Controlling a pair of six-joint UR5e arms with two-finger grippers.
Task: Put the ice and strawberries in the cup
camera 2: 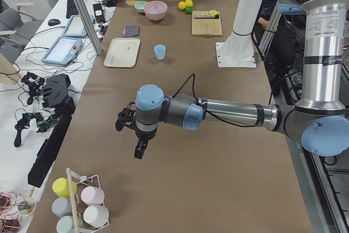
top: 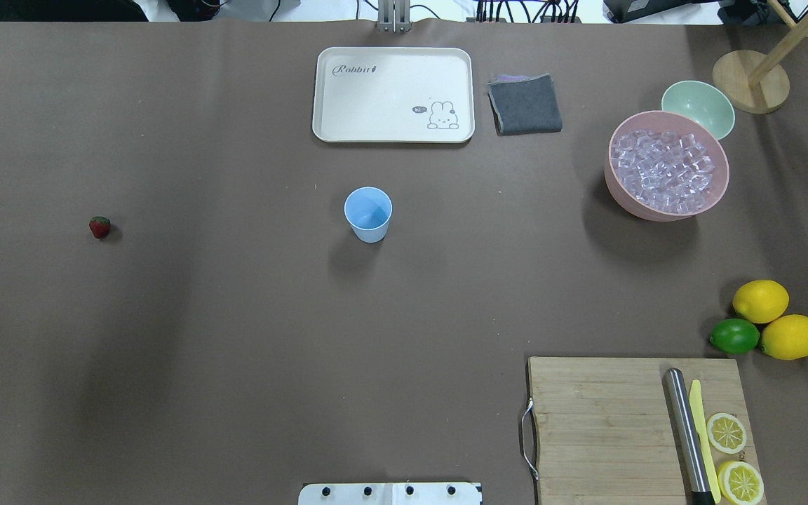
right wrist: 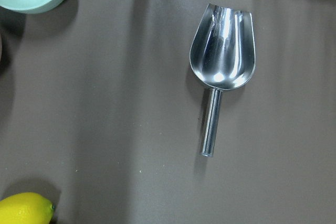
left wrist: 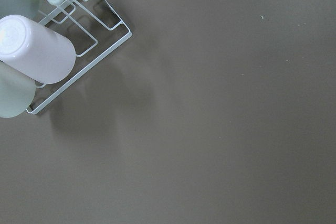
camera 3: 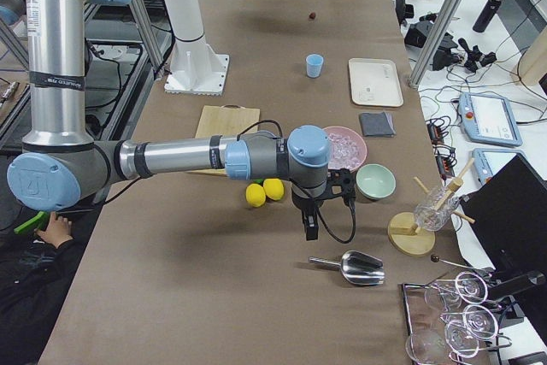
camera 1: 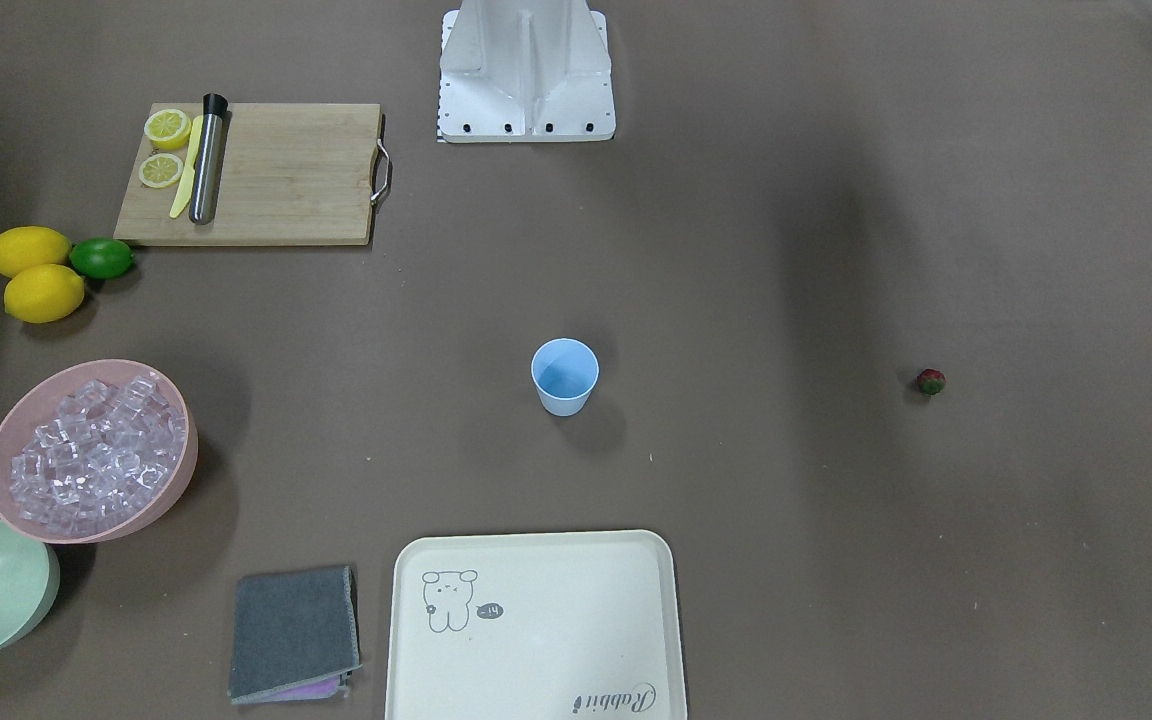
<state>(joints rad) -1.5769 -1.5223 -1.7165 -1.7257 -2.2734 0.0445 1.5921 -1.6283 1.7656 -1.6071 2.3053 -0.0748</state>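
Note:
The light-blue cup (top: pixel 368 214) stands upright and empty at the table's middle; it also shows in the front view (camera 1: pixel 565 376). One strawberry (top: pixel 99 226) lies alone far to the cup's left. The ice (top: pixel 663 170) fills a pink bowl (top: pixel 614 193) at the far right. My left gripper (camera 2: pixel 140 150) shows only in the exterior left view, beyond the table's left end, near a cup rack; I cannot tell if it is open. My right gripper (camera 3: pixel 309 228) shows only in the exterior right view, above a metal scoop (right wrist: pixel 223 61); I cannot tell its state.
A cream tray (top: pixel 393 95) and a grey cloth (top: pixel 524 104) lie beyond the cup. A pale-green bowl (top: pixel 698 109) sits behind the pink bowl. Two lemons (top: pixel 760 300) and a lime (top: pixel 734 336) lie beside a cutting board (top: pixel 600 428). A rack of cups (left wrist: pixel 37 51) stands below the left wrist.

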